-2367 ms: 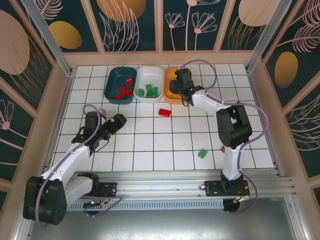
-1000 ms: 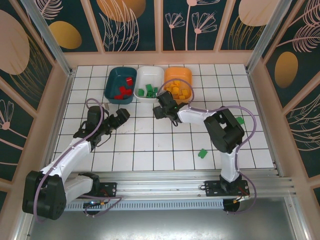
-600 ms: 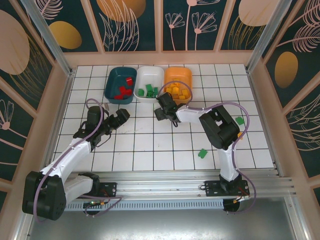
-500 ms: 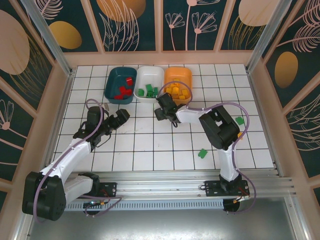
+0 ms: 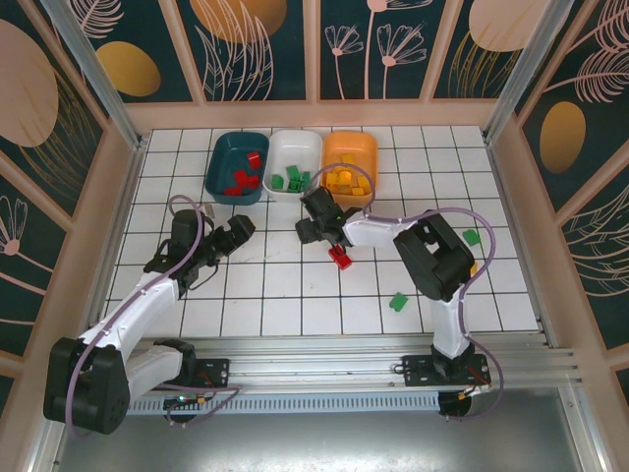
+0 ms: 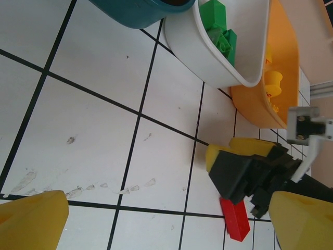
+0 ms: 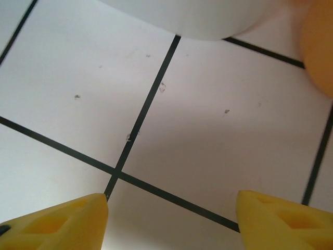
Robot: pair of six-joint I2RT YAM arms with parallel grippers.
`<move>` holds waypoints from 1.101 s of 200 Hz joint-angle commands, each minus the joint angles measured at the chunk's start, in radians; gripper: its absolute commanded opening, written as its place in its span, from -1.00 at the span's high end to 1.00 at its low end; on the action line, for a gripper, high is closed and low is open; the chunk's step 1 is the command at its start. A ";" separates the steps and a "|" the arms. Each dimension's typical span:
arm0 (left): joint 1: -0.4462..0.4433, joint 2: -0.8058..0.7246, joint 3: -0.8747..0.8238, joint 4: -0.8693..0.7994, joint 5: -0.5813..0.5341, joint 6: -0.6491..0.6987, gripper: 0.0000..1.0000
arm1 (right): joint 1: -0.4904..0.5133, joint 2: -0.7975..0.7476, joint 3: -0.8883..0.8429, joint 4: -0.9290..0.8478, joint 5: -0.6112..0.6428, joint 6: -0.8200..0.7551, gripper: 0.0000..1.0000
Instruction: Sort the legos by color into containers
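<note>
One loose red brick [image 5: 341, 258] lies on the tabletop [image 5: 275, 285] near the middle, on the near side of the white tub [image 5: 300, 147] and orange tub [image 5: 359, 146]. It lies flat with its long axis slanted across the grid lines. In the left wrist view one end is hidden behind the black body of the right jaws.

Two loose green bricks: one [image 5: 398, 301] lies toward the near right, and the other [image 5: 471, 236] lies further right, beside the right arm [image 5: 437, 256]. The two are well apart.

Three tubs sit in a row at the far edge, sides just beside each other: teal tub [image 5: 231, 152] left, white middle, orange right. The teal tub holds red bricks [image 5: 241, 180], roughly five. The white tub holds green bricks [image 5: 293, 179], about three. The orange tub holds a heap of yellow bricks [image 5: 346, 180], too packed to count.

The right jaws sit just beyond the red brick, low over the tile in front of the white tub. Their yellow fingers [image 7: 57, 224] are spread and nothing is between them.

The left jaws sit left of centre and point toward the tubs. Their fingers [image 6: 31, 221] are fully spread and empty, well apart from any brick.
</note>
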 commanded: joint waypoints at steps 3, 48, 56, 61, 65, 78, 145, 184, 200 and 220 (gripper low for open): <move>-0.002 -0.027 -0.018 0.000 0.001 0.011 -0.97 | 0.000 -0.109 -0.024 -0.069 0.027 0.038 -0.43; -0.001 -0.009 -0.039 0.038 0.033 0.009 -0.97 | 0.011 -0.246 -0.209 -0.142 0.006 0.108 -0.57; -0.003 -0.002 -0.039 0.047 0.038 0.007 -0.97 | 0.011 -0.261 -0.241 -0.146 0.007 0.121 -0.57; -0.002 0.004 -0.039 0.052 0.042 0.006 -0.97 | 0.012 -0.266 -0.259 -0.147 0.010 0.127 -0.57; -0.002 0.007 -0.039 0.056 0.044 0.005 -0.97 | 0.013 -0.271 -0.271 -0.147 0.010 0.132 -0.58; -0.001 0.019 -0.033 0.066 0.049 0.003 -0.97 | 0.013 -0.272 -0.309 -0.134 -0.011 0.137 -0.58; -0.002 0.002 -0.027 0.033 0.022 0.012 -0.97 | 0.023 -0.227 -0.328 -0.061 -0.030 0.149 0.25; 0.075 -0.061 0.028 -0.066 -0.044 0.019 -0.97 | 0.058 -0.253 -0.194 0.000 -0.033 0.167 0.50; 0.173 -0.058 0.067 -0.123 -0.044 0.008 -0.97 | 0.087 -0.195 -0.080 0.040 -0.065 0.169 0.50; 0.284 -0.019 0.082 -0.143 0.028 -0.016 -0.97 | 0.118 -0.052 0.116 0.049 -0.093 0.151 0.50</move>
